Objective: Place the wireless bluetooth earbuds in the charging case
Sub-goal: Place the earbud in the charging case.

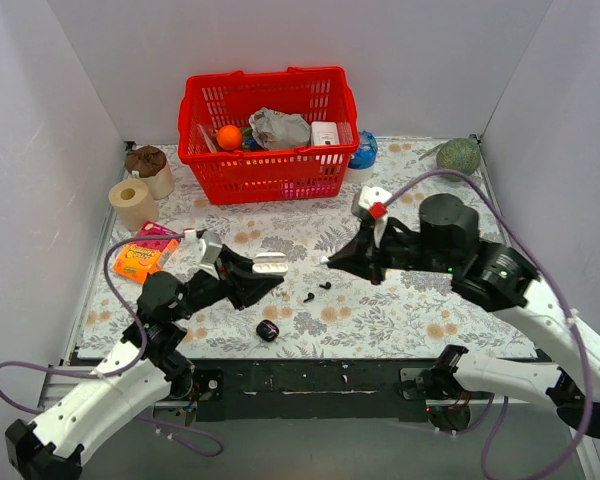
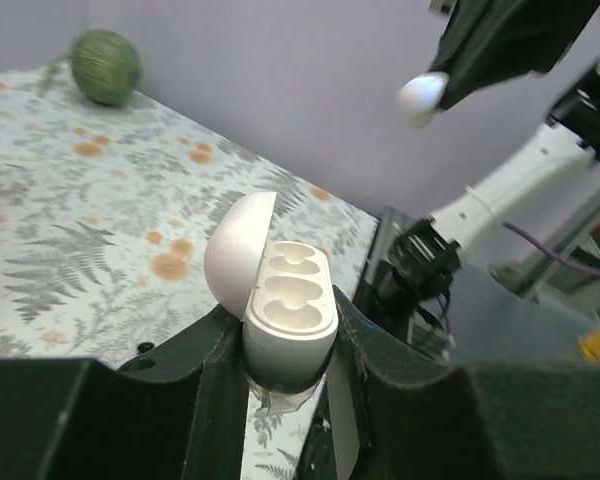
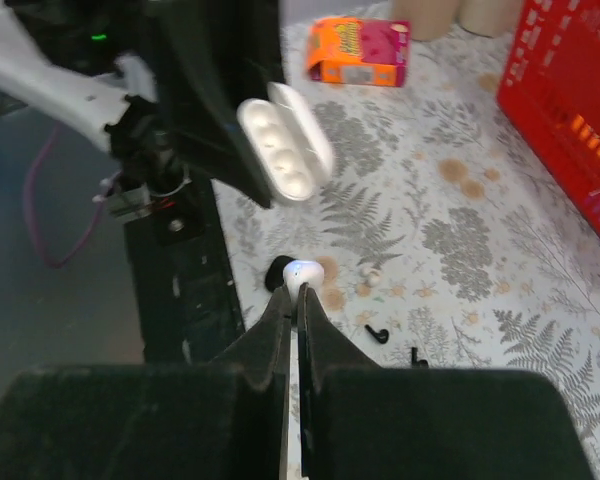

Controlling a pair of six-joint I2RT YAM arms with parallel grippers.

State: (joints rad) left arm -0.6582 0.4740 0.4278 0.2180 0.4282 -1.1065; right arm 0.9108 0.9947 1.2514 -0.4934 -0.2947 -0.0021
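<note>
**Earbud facing its case.**
In the top view, my right gripper [image 1: 326, 261] pinches a white earbud [image 3: 304, 271] just right of the open white case [image 1: 270, 264] clamped by my left gripper [image 2: 285, 340].

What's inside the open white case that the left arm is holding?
Only bare moulded hollows show inside the white case; nothing sits in them. Its lower body is covered by the fingers of the left pincer, so that part cannot be seen.
</note>
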